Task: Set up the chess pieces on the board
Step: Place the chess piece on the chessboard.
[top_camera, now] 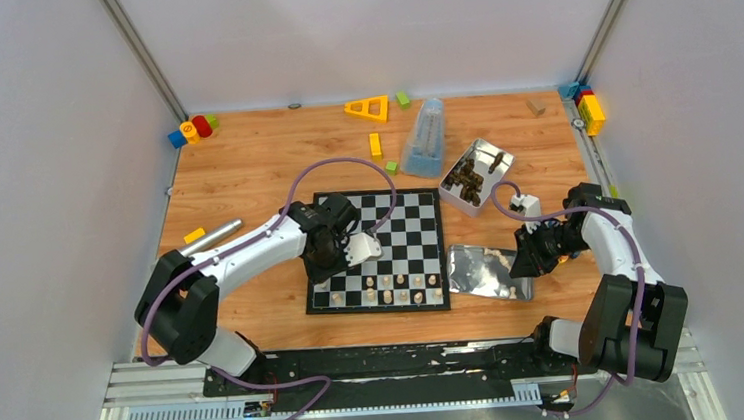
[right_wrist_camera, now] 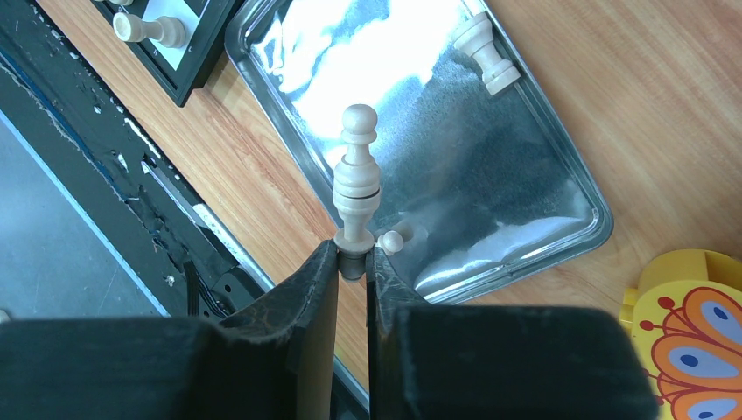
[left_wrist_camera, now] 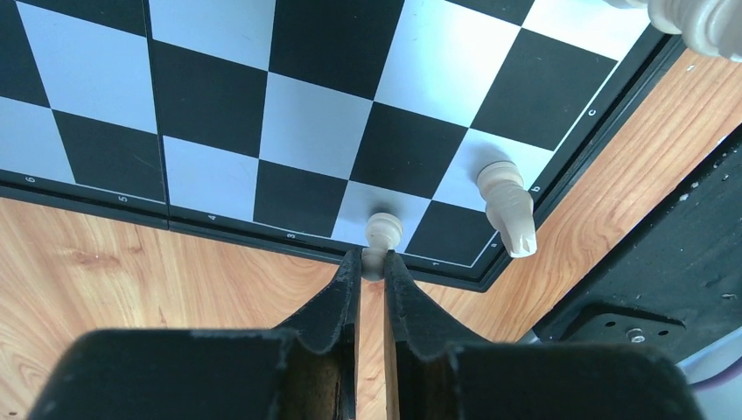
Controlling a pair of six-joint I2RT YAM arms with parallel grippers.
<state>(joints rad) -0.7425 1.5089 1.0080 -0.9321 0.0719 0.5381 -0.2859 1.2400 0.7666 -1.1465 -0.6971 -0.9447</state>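
Pale walls (top_camera: pixel 42 146) close in a wooden worktop (top_camera: pixel 244 160) on three sides. The board (top_camera: pixel 415 232) lies open at the middle of the near edge, with a row of pale pieces (top_camera: pixel 387 296) along its near rim. Touching its right rim is a shiny tray (top_camera: pixel 472 262), with pale pieces in it. Beyond the tray sits a tin (top_camera: pixel 503 172) of dark pieces (top_camera: pixel 464 178), and beside that a blue cone (top_camera: pixel 427 137). A yellow triangle (top_camera: pixel 368 109) lies near the far edge. Blocks (top_camera: pixel 193 130) are heaped in the far-left corner, more blocks (top_camera: pixel 589 108) in the far-right one. A metal rod (top_camera: pixel 214 234) lies by the left edge.

The left arm stretches low from the near-left across the board's left half. The left tool (left_wrist_camera: pixel 371 261) points down at a pawn (left_wrist_camera: pixel 383 232) that stands on an edge square near the board's near-left corner. Its fingers stand close on either side of the pawn's head; whether they grip it I cannot tell. Another piece (left_wrist_camera: pixel 507 208) is near the pawn.

The right arm bends in from the near-right. The right tool (right_wrist_camera: pixel 352 254) hangs over the tray's right end, pinching a tall piece (right_wrist_camera: pixel 357 175) by its foot.
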